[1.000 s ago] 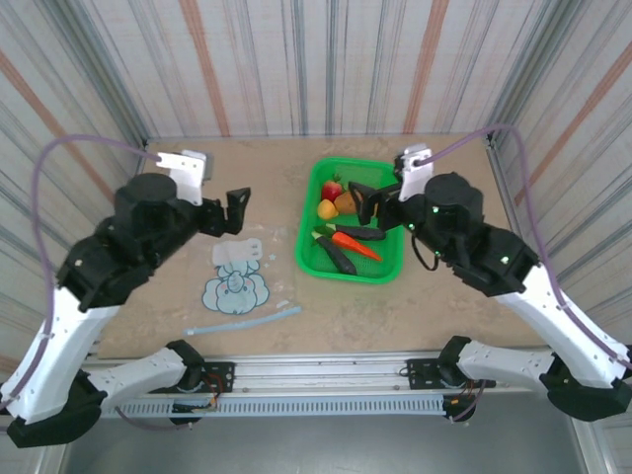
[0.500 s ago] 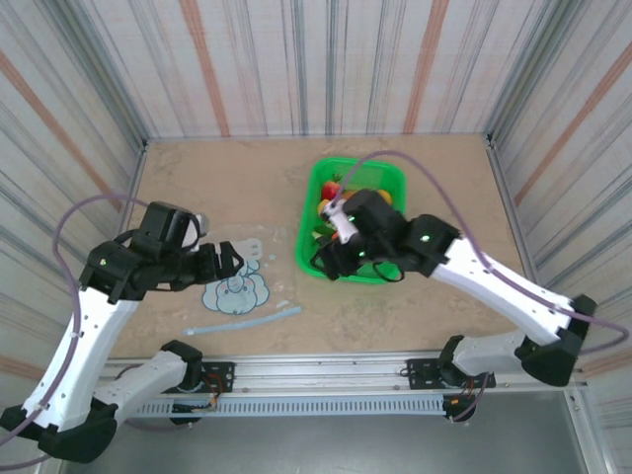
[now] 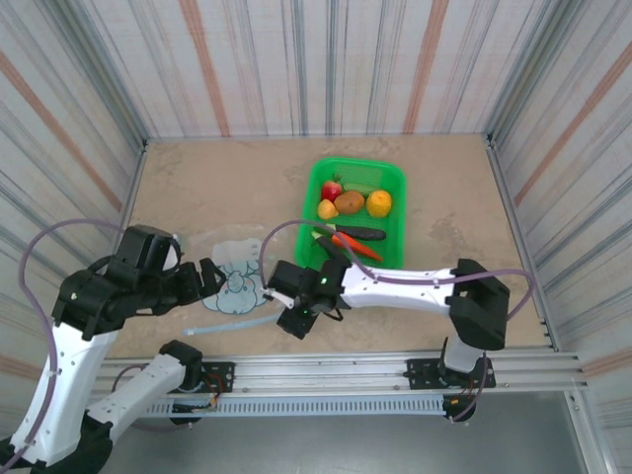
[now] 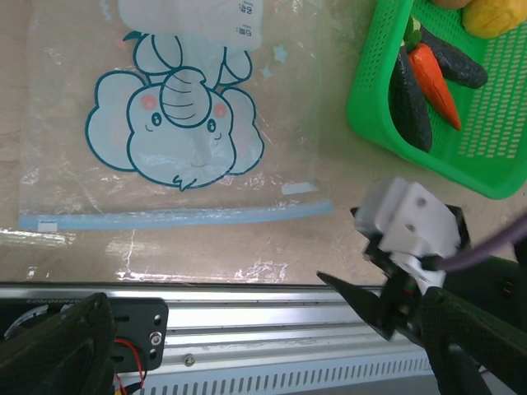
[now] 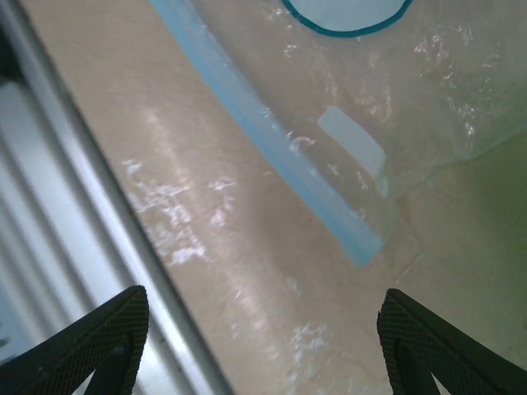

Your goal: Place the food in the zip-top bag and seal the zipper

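Jaws on both arms stand apart, holding nothing. From above, the right gripper (image 3: 294, 321) has swung away from the green basket (image 3: 360, 164) to the near right corner of the zip-top bag (image 3: 237, 281). The left gripper (image 3: 210, 279) has dropped over the bag's left edge, and the food (image 3: 351, 205) still lies in the basket. Left wrist view: the bag lies flat with the zipper (image 4: 173, 217) along its near edge. Right wrist view: the zipper's right end sits just beyond the fingertips (image 5: 107, 337). Opening the bag's mouth looks like the step in hand, before any food is loaded.
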Robot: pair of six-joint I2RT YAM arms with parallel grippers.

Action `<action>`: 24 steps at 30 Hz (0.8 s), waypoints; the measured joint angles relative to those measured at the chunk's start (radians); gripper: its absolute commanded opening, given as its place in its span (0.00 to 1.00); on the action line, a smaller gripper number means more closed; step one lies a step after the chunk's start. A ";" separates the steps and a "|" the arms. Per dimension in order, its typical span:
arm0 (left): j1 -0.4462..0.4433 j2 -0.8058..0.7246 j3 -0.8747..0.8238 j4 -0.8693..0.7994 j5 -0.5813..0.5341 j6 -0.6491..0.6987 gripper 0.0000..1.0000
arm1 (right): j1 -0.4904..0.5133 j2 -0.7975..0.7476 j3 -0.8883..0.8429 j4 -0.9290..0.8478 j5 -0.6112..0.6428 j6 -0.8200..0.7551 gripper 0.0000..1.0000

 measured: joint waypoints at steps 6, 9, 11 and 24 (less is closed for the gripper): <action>0.005 -0.010 0.061 -0.053 -0.019 -0.006 0.99 | 0.000 0.157 0.053 0.071 0.106 -0.098 0.79; 0.005 -0.007 0.082 -0.065 -0.019 -0.006 0.99 | 0.000 0.232 0.106 0.080 0.129 -0.145 0.79; 0.005 -0.004 0.099 -0.074 -0.019 -0.006 0.99 | 0.000 0.274 0.144 0.080 0.135 -0.168 0.78; 0.005 0.054 0.179 -0.108 -0.053 0.032 0.98 | -0.032 0.315 0.230 0.082 0.109 -0.235 0.09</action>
